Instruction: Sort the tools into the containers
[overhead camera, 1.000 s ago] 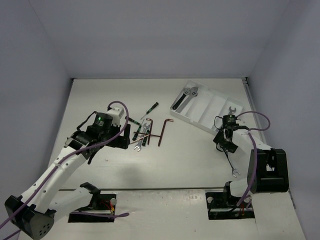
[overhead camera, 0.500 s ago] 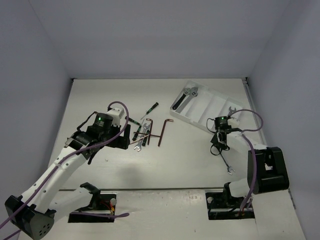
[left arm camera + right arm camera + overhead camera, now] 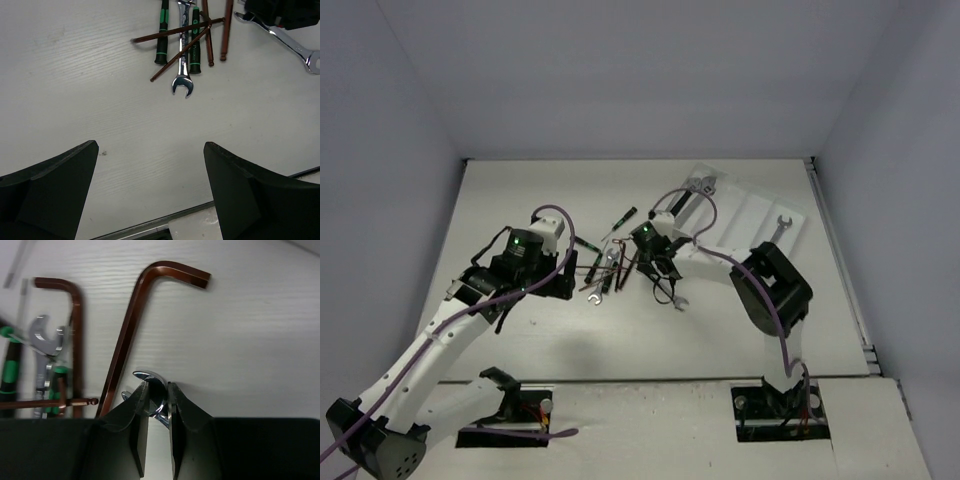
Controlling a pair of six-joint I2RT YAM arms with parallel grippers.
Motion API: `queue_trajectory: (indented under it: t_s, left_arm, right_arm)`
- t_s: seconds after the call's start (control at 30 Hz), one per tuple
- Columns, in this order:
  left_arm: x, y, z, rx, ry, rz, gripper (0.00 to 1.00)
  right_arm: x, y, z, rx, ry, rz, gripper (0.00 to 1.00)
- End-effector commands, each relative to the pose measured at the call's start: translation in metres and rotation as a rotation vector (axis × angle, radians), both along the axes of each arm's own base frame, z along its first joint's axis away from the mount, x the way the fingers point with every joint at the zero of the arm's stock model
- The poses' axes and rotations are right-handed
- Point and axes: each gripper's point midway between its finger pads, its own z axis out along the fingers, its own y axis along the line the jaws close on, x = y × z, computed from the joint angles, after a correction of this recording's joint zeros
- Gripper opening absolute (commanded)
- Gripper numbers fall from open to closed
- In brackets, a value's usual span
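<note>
- The right gripper (image 3: 157,389) has its jaws pinched on the open end of a silver open-end wrench (image 3: 149,375). In the top view the wrench's shaft trails from the gripper toward 5 o'clock.
- I cannot tell whether the free end is off the white table (image 3: 520,200) or resting on it.
- The step in hand looks like the set-down of this wrench, just at the 3 o'clock edge of the loose pile.
- The translucent white rectangular plastic tray (image 3: 750,205) lies toward 2 o'clock from the gripper, well apart from it.
- Its 9 o'clock compartment holds a black-handled silver adjustable wrench (image 3: 688,192). Its 3 o'clock compartment holds a second silver wrench (image 3: 782,226).
- The next move probably calls for a release of the wrench right here, by the pile.
- The left gripper (image 3: 150,146) has its jaws spread wide and holds nothing, with the pile at 12 o'clock in its wrist view.
- Left to sort are the dark reddish-brown L-shaped hex keys (image 3: 131,325), the thin green-and-black screwdrivers (image 3: 161,30) and a small silver pile wrench (image 3: 182,65).
</note>
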Motion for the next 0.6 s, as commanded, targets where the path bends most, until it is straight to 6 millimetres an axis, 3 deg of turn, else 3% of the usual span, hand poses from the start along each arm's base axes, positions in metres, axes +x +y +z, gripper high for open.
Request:
queue_trajectory:
  t_s: [0.0,0.17,0.37,0.57]
  left_arm:
    - [0.006,0.014,0.018,0.040,-0.074,0.048,0.85]
    - [0.003,0.020,0.025,0.044,-0.089,0.064,0.85]
    - [0.001,0.021,0.027,0.039,-0.096,0.068,0.85]
    - [0.003,0.017,0.030,0.029,-0.090,0.058,0.85]
  right_arm:
    - [-0.012,0.024,-0.034,-0.037,0.121,0.094,0.12]
    - [0.003,0.019,-0.023,-0.146,0.096,0.208,0.29]
    - [0.002,0.005,-0.003,-0.237,0.103,0.424,0.45]
    - [-0.006,0.002,0.011,-0.325,0.143,0.662,0.49]
